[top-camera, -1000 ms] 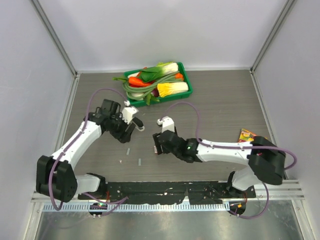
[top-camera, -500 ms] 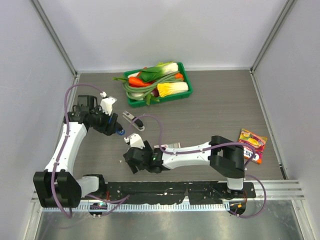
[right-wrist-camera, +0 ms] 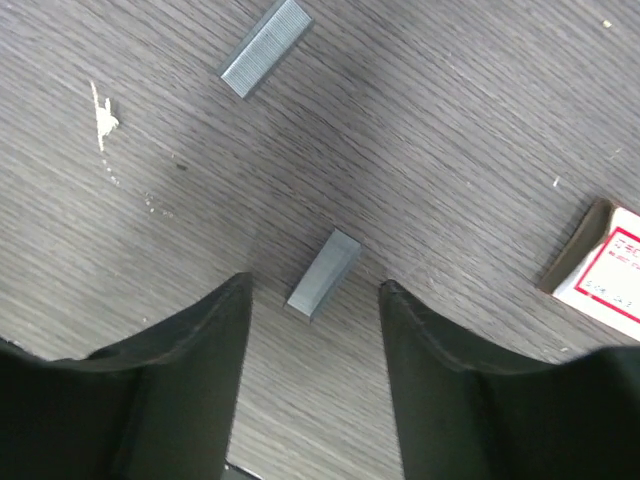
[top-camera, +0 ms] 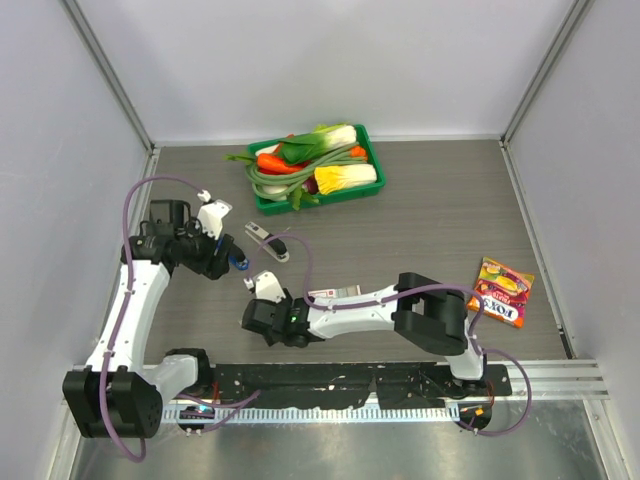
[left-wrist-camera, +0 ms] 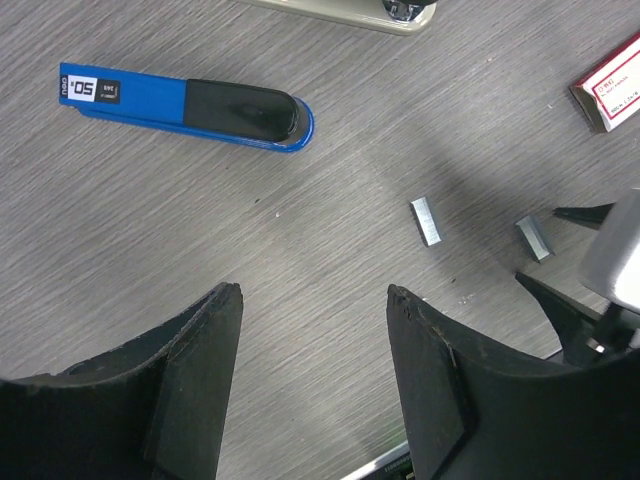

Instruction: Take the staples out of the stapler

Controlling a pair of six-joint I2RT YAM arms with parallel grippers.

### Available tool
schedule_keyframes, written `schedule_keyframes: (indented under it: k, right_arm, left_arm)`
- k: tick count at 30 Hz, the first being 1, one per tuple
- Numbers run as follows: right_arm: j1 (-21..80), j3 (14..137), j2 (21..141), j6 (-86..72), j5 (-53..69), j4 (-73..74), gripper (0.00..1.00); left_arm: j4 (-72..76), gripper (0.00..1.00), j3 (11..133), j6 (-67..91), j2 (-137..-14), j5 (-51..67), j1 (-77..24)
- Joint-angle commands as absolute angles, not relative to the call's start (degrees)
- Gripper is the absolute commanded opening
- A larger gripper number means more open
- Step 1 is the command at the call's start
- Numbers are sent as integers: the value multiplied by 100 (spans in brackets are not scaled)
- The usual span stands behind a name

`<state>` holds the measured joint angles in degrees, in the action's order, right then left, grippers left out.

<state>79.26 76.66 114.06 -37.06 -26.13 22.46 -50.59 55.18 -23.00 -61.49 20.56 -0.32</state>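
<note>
Grey wood-grain table (top-camera: 430, 230) carries everything. At its far side sits a green tray (top-camera: 374, 152) of vegetables (top-camera: 345, 178), and a snack packet (top-camera: 502, 291) lies off to the right, both well apart from the work. The blue stapler (left-wrist-camera: 190, 103) lies flat near the left gripper (left-wrist-camera: 313, 293), whose fingers are spread with nothing between them but bare table. A red-and-white box (right-wrist-camera: 605, 270) rests just to the right of the right gripper (right-wrist-camera: 315, 283). The staples (right-wrist-camera: 323, 271) are out on the table as two short grey strips. One lies between the right gripper's spread fingers, at a slant to them, and the other strip (right-wrist-camera: 265, 47) lies a little farther ahead. Neither is held.

The step in hand looks like picking up the nearer strip. To do it well, the wrist should probably turn so the pads meet the strip's long sides squarely. It should then come down until the fingertips nearly touch the table before closing. The strip is thin, low and likely brittle, so a gentle, centred squeeze suits it. A skewed pinch could snap it or flick it away.
</note>
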Motion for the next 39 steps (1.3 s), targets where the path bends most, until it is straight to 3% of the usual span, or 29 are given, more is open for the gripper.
schedule_keyframes:
  k: [1,7,12,29,34,39]
  right_arm:
    - [7945,8024,11610,-3885,-2847,2364,54]
    - [7945,8156,11760,-3885,-2874,2461,48]
    - [7945,8086,11681,-3893,-2944,2584,36]
    - [7963,7840,11470,-3902,-3076,2769,35]
    - [7998,7822,11461,-3911,-3041,2742,20]
    - [8016,7761,11356,-3867,-3111,2689,14]
  left_arm:
    - [-5115,64,5502,-2417,-6029,2074,-26]
    - [-5115,63,5476,-2487,-6038,2118,-26]
    - [-5106,64,5476,-2522,-6064,2127,-26]
    - [-5150,63,5432,-2637,-6100,2136,-26]
    - [-5177,63,5432,-2637,-6117,2153,-26]
    - [-5168,63,5414,-2646,-6100,2153,-26]
